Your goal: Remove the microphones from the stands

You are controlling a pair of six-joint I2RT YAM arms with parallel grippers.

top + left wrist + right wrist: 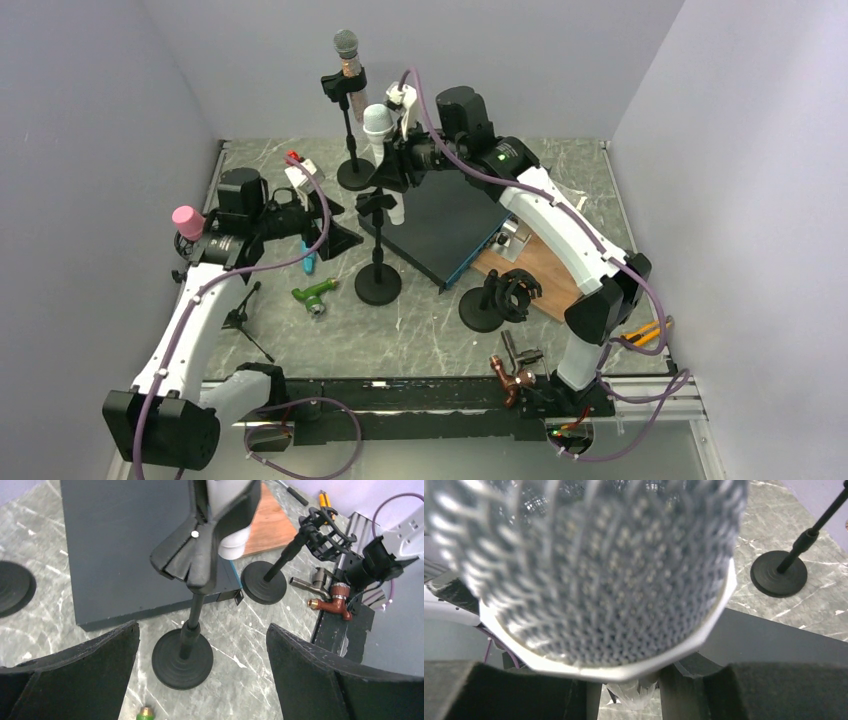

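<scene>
Microphone [378,125], white body with a mesh head, sits in the clip [200,555] of the short black stand [378,285] mid-worktop, not out yet; butt end pokes out under the clip in the left wrist view, body leaning a bit off vertical. Right hand [397,165] reaches in from the right and is clenched on the microphone handle just under the head; right wrist view is mostly mesh, with the foam pads [499,690] either side of the handle at the bottom edge. Left hand [330,222] fully released, nothing in it, high over the worktop [420,330] left of the stand, fingers pointing at the stand pole but apart from it. Round stand base sits just in front of a dark slab [450,225]; wooden board [540,262] pokes out from the slab's right side. Rear stand [355,175] at the back holds a rear mic [345,45] with a silver head. Third stand [480,315] with an empty shock mount is near the board. Green fitting [315,296] lies left of the stand base, copper tap [515,378] near the right arm's base
</scene>
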